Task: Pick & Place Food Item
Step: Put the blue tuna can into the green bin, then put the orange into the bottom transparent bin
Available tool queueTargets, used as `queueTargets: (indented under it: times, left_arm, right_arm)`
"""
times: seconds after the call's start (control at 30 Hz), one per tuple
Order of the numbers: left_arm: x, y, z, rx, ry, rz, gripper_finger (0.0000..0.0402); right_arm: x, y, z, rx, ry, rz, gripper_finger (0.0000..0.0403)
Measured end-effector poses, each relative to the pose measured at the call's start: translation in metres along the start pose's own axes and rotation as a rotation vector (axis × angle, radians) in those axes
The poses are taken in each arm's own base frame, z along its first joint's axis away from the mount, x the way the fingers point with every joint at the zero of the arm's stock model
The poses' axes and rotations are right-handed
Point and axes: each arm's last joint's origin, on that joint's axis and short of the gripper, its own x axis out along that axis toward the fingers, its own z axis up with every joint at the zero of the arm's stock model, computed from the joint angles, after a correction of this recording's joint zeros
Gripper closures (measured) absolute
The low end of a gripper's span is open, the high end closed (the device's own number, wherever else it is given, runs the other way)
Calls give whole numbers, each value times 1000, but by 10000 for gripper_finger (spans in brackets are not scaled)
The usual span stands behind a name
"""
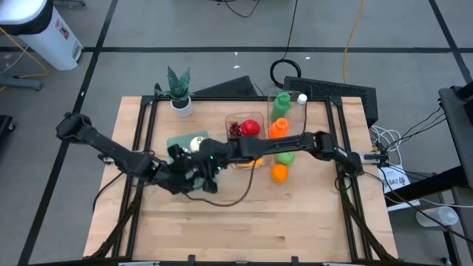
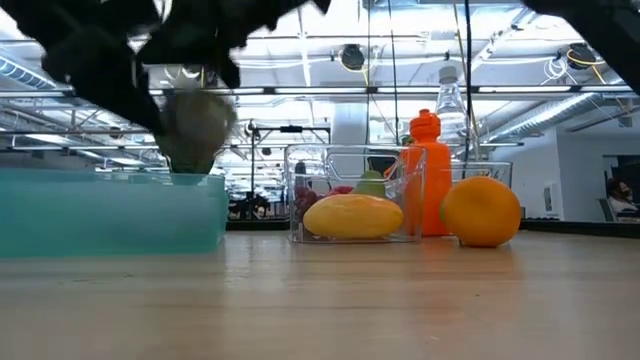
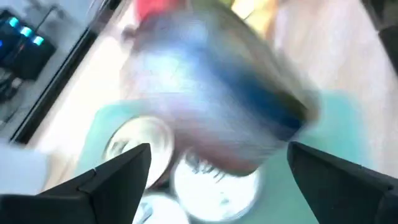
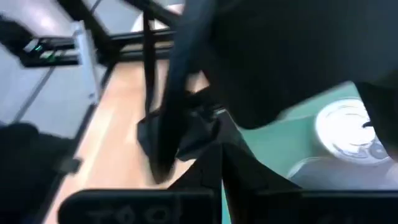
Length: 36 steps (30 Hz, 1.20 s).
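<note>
A teal tray point(image 1: 176, 140) point(image 2: 100, 210) holds round-topped cans point(image 1: 196, 142) point(image 4: 348, 127). Both arms crowd over its middle. My left gripper point(image 3: 219, 155) point(image 1: 181, 174) is open. A blurred grey-blue can point(image 3: 217, 93) sits just beyond its fingertips, with a gap on each side. The low view shows this can point(image 2: 195, 125) above the tray's rim, under a dark gripper. My right gripper point(image 4: 221, 152) point(image 1: 211, 154) reaches across from the right and looks shut, with nothing between its fingers. The left arm fills most of its view.
A clear box point(image 1: 247, 137) point(image 2: 355, 205) holds a yellow mango point(image 2: 352, 216), grapes and a red apple point(image 1: 251, 128). Beside it are an orange point(image 1: 278, 173) point(image 2: 481, 211), an orange bottle point(image 2: 428, 170) and a green bottle point(image 1: 280, 105). A potted plant point(image 1: 179, 89) stands at the far left. Bare wood point(image 1: 244, 229) lies near.
</note>
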Motion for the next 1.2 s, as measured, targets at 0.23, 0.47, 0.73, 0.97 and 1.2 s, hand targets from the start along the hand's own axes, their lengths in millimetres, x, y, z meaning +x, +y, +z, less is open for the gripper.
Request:
queueTargets:
  times: [0.23, 0.47, 0.73, 0.97, 1.2]
  left_arm:
    - [11, 11, -18, -90, 41, -16, 15]
    - [27, 18, -35, -120, 80, 10, 15]
    - [29, 27, -29, -191, 117, -14, 14]
    - [1, 32, -2, -210, 135, -12, 14]
    - [-8, 45, -1, -259, 303, 19, 14]
  right_arm:
    - [7, -18, 1, 39, -47, 44, 403]
    - [9, -24, -8, 59, -5, 31, 403]
    - [-22, 11, 4, -63, 30, -49, 403]
    - [-107, 111, 33, -297, -68, -68, 403]
    - [-161, 208, -17, -494, -117, -160, 403]
